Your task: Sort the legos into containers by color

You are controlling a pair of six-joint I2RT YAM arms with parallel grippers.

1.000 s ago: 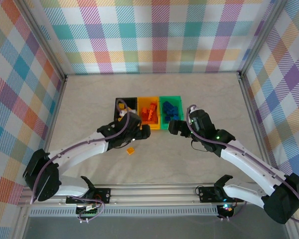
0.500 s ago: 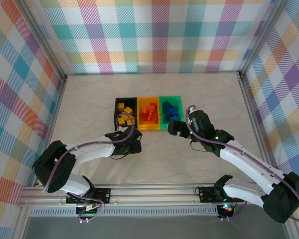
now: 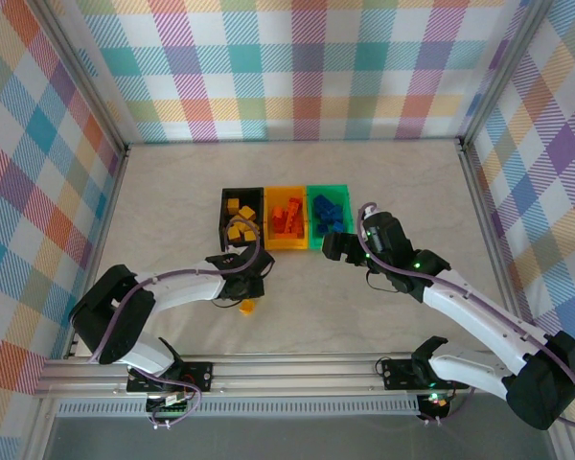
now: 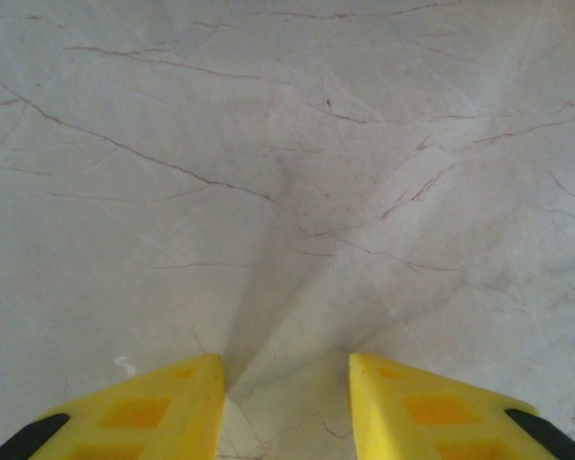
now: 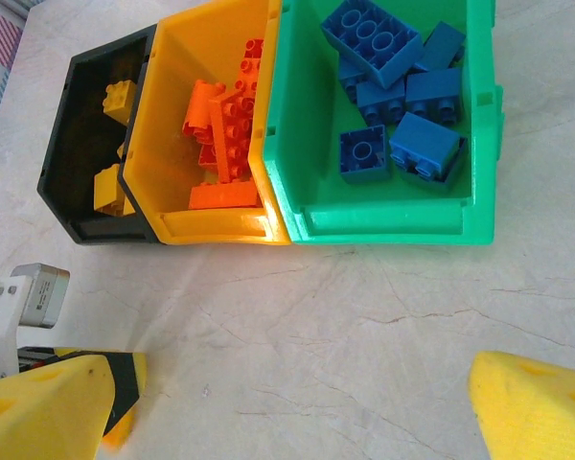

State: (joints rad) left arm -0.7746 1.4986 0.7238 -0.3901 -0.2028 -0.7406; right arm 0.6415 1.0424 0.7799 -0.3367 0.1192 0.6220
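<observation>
Legos mostly in bins: yellow bricks (image 5: 108, 187) in the black bin (image 5: 75, 120), orange bricks (image 5: 225, 134) in the yellow-orange bin (image 5: 168, 96), blue bricks (image 5: 407, 91) in the green bin (image 5: 297, 144). The bins are joined in a row running left-right at the centre of the top view, each bin's long axis up-down in frame. One loose orange-yellow brick (image 3: 247, 307) lies on the table (image 3: 364, 172), lower left of the bins and just below the left arm's wrist. It is too small to tell its long axis.

Left arm (image 3: 177, 286) is folded low, forearm running left to right across the lower left of the frame. Left gripper (image 4: 286, 379) has fingers parted, nothing between them, bare table under. Right arm (image 3: 470, 311) reaches from lower right up-left toward the bins. Right gripper (image 5: 307, 374) is spread wide and empty, just short of the green bin's near wall.
</observation>
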